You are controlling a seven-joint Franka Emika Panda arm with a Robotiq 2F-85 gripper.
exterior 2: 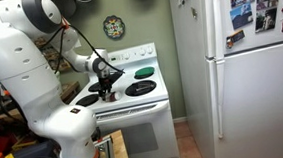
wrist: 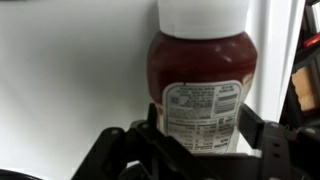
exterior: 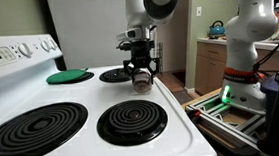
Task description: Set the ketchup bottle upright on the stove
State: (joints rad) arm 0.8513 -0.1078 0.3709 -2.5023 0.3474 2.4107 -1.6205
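The white refrigerator (exterior 2: 252, 81) is standing tall just beside the stove (exterior 2: 134, 118), walling in that side. On the opposite side the white robot arm (exterior 2: 25, 67) is rising from its base and reaching in over the cooktop.

Seen closer in an exterior view, the stove (exterior: 86, 95) is showing plenty of bare white enamel between its coils. The two front burners (exterior: 33, 131) (exterior: 131, 121) are lying uncovered, and the control panel (exterior: 7, 53) is closing off the back. A flat green disc (exterior: 69, 76) is sitting on one rear burner, well apart from the arm. One front burner is lying just beside the gripper (exterior: 141, 78), which is pointing straight down over the narrow white strip next to the stove's front edge. Past that edge the surface is dropping away.

The ketchup bottle (exterior: 141, 85) is sitting between the fingertips, low over that strip. I cannot tell whether it is touching the enamel.

In the wrist view the bottle (wrist: 200, 70) is lying on its side, its long axis running level with the cooktop. Its white cap (wrist: 205, 15) is pointing toward the top of that picture, with dark red filling the body. The black fingers (wrist: 142, 140) are on either side of the label, and the jaws are closing but not yet clamping the bottle.
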